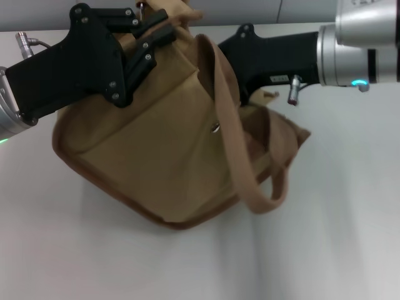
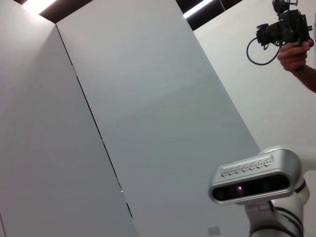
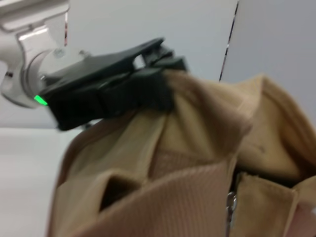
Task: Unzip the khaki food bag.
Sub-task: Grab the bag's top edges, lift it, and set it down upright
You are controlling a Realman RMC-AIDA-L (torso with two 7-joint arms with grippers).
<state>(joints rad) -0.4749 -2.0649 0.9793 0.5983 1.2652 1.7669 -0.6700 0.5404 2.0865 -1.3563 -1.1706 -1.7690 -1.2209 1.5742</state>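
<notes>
The khaki food bag (image 1: 162, 156) hangs tilted above the white table, its front pocket and metal snap (image 1: 215, 127) facing me. One wide handle (image 1: 250, 181) loops down over the front. My left gripper (image 1: 157, 31) is shut on the bag's top edge at the far left corner; the right wrist view shows that left gripper (image 3: 165, 74) clamped on the fabric. My right gripper (image 1: 259, 53) reaches in from the right, behind the handle at the bag's top, its tip hidden by the bag. A silver zipper pull (image 3: 230, 201) hangs close to the right wrist camera.
The white table (image 1: 325, 237) spreads below the bag, with a pale wall behind. The left wrist view points away from the bag at wall panels, the robot's head camera (image 2: 254, 180) and a person's hand holding a camera (image 2: 289, 29).
</notes>
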